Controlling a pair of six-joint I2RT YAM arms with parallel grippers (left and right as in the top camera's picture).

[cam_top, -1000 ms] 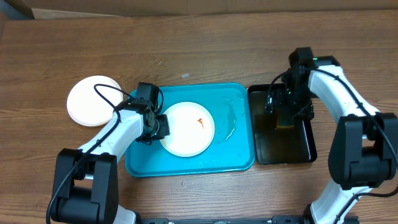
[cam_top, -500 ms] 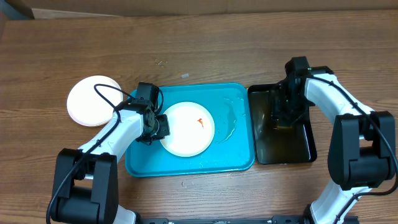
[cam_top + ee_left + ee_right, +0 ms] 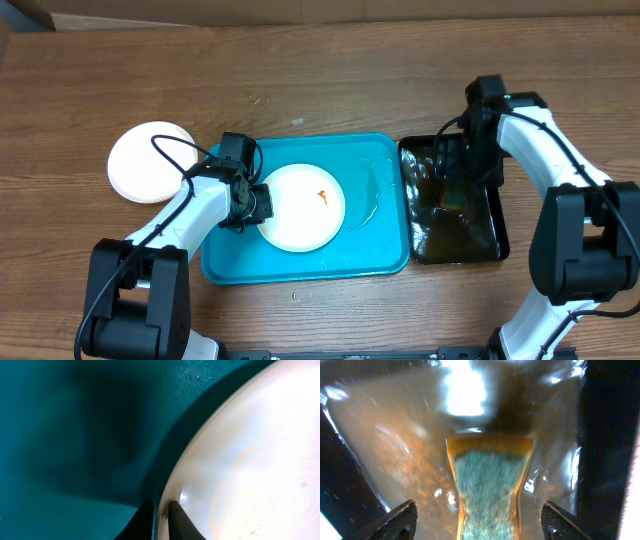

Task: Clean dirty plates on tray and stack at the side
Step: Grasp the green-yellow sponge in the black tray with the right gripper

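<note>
L end effector (image 3: 256, 203) clenched on rim of smeared plate (image 3: 305, 210). Plate flat in tray (image 3: 380, 255), to its right; round, no long axis. Tray long axis L-R. 2nd plate (image 3: 150, 162) on bench (image 3: 300, 60), apart to its left. R end effector (image 3: 479, 522) released, fingers (image 3: 402, 520) wide either side of sponge (image 3: 487, 475) in black tray (image 3: 495, 240); sponge long axis straight ahead of it.

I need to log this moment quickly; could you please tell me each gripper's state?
Left gripper: shut on the plate, at its rim.
Right gripper: open, with the sponge ungripped between its fingers.
</note>
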